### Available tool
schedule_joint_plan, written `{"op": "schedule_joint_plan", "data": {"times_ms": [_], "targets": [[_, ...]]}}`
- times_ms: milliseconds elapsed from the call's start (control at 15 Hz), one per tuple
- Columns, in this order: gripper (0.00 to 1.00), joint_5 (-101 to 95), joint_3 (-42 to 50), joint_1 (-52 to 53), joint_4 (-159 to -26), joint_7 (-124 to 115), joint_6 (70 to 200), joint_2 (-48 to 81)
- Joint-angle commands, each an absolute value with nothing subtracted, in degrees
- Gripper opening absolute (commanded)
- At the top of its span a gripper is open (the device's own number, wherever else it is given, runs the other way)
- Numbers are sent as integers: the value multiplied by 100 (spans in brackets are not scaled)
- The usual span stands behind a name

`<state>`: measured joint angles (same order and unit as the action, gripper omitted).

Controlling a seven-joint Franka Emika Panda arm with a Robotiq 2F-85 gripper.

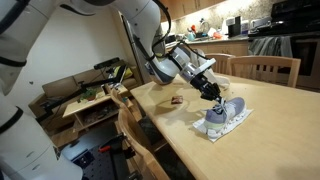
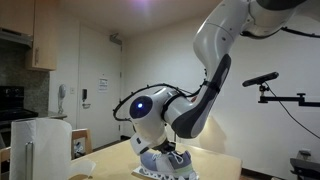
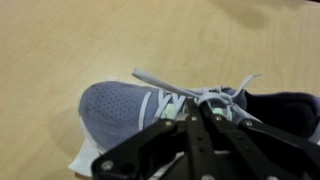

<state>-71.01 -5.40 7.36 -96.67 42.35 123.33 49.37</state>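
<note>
Gripper [image 3: 205, 116] — jaws pinched shut on laces [image 3: 160, 86] of grey shoe [image 3: 115, 110]; white cloth [image 3: 84, 160] beneath — brown block [image 1: 175, 100] nearby.

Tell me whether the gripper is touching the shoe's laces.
Touching. In the wrist view the gripper is shut, its tips pinching the white laces on top of the grey-blue shoe, with no gap visible.
</note>
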Motion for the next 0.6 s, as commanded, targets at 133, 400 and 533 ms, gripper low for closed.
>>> {"op": "schedule_joint_plan", "data": {"times_ms": [133,400,533], "targets": [[1,-7190,-515,1042,-9772,4047,11914,4699],[1,-7132,-587,946,-9741,4350,12015,4740],[1,-7124,-631,827,-9785,4589,12221,4713]]}}
